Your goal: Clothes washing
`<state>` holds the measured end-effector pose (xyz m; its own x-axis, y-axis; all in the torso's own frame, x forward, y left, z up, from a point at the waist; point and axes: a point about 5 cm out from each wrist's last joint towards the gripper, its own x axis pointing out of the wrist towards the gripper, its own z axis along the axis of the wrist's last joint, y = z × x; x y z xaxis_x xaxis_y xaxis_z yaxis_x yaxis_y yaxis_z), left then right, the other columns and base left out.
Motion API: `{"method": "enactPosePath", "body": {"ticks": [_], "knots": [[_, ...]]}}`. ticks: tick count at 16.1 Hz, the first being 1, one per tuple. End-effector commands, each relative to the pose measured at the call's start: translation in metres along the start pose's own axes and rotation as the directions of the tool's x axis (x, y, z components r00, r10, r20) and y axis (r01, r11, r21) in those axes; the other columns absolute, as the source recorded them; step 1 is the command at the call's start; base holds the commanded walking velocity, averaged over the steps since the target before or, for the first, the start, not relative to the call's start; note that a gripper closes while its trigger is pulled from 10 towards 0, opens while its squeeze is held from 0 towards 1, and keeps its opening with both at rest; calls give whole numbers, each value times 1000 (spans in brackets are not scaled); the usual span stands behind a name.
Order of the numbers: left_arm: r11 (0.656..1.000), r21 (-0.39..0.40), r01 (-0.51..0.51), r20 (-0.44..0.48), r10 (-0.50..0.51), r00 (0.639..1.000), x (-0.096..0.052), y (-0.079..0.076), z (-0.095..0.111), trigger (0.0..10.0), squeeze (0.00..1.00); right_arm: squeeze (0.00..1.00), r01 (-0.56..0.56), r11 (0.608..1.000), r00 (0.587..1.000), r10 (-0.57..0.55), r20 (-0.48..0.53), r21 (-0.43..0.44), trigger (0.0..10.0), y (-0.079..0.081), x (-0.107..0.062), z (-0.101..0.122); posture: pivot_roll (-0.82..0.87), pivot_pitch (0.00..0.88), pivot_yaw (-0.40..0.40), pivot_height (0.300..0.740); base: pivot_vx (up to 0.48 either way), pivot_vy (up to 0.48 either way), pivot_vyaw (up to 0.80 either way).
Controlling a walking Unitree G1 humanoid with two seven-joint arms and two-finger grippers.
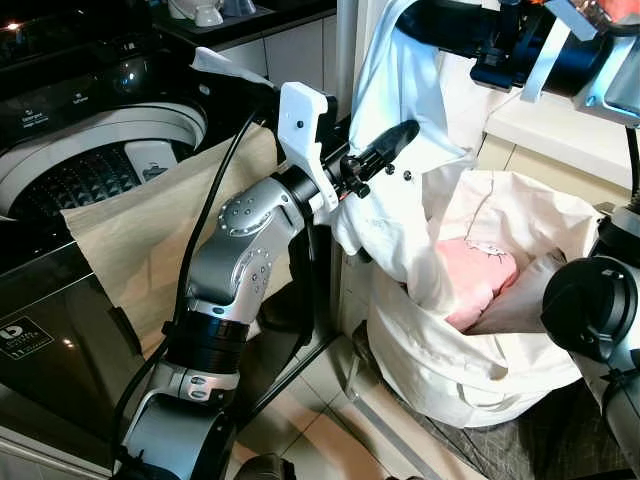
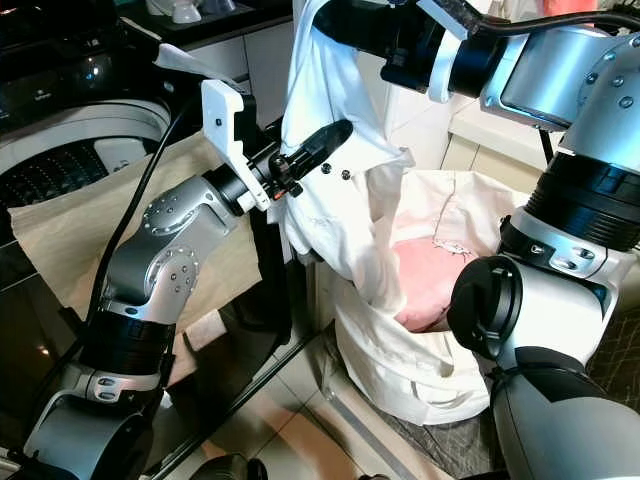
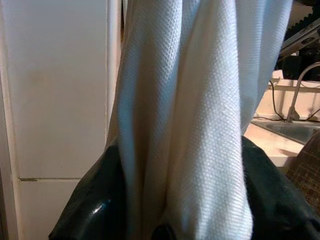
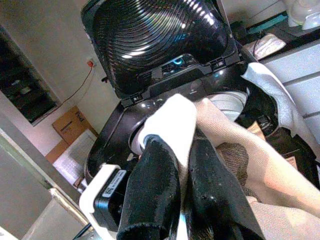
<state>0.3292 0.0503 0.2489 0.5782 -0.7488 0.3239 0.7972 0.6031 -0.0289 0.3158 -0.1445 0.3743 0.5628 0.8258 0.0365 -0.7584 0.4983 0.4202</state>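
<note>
Left eye view: my right end effector (image 4: 182, 170) is clamped on the white shirt (image 1: 400, 150), lifted above the laundry bag (image 1: 470, 370) — my left end effector (image 1: 385, 150) is open around it lower down. Its tail trails in the bag; I judge it could snag before reaching the washer drum (image 1: 90, 170).

The white shirt (image 3: 200, 125) is finely woven, matt cloth. The laundry bag (image 1: 470, 370) is soft, creased white fabric. The washing machine (image 1: 60, 330) has glossy black plastic; its lid (image 4: 155, 35) gleams. The beige cloth (image 1: 150, 250) looks matt, coarse.
</note>
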Motion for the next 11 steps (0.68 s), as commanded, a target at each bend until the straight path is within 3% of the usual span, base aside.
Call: {"method": "enactPosePath", "body": {"ticks": [1,4,7,9,10,11], "knots": [[1000,7,15,4,-15,1000,3,1,6,0,0,0,-6,1000,1000,6,9,-2,0,1,-1,-2,-45,0,48,740,0,0,0],[1000,2,12,1,-12,1000,2,2,7,0,0,0,2,1000,1000,-2,10,-6,78,1,-1,-4,-43,0,49,740,0,0,0],[1000,3,9,0,-9,1000,2,3,7,0,0,0,2,1000,1000,-2,10,-5,2431,1,0,-5,-43,0,49,740,0,0,0],[1000,3,2,1,-2,1000,1,5,8,0,0,0,5,1000,1000,-5,11,-8,7216,1,0,-6,-44,0,51,740,0,0,0],[1000,4,2,0,-2,1000,1,5,8,0,0,0,5,1000,1000,-5,12,-9,8824,1,0,-6,-44,0,52,740,0,0,0],[1000,5,0,-1,0,1000,1,5,8,0,0,0,6,1000,1000,-6,13,-11,9686,1,0,-7,-44,0,52,740,0,0,0]]}}
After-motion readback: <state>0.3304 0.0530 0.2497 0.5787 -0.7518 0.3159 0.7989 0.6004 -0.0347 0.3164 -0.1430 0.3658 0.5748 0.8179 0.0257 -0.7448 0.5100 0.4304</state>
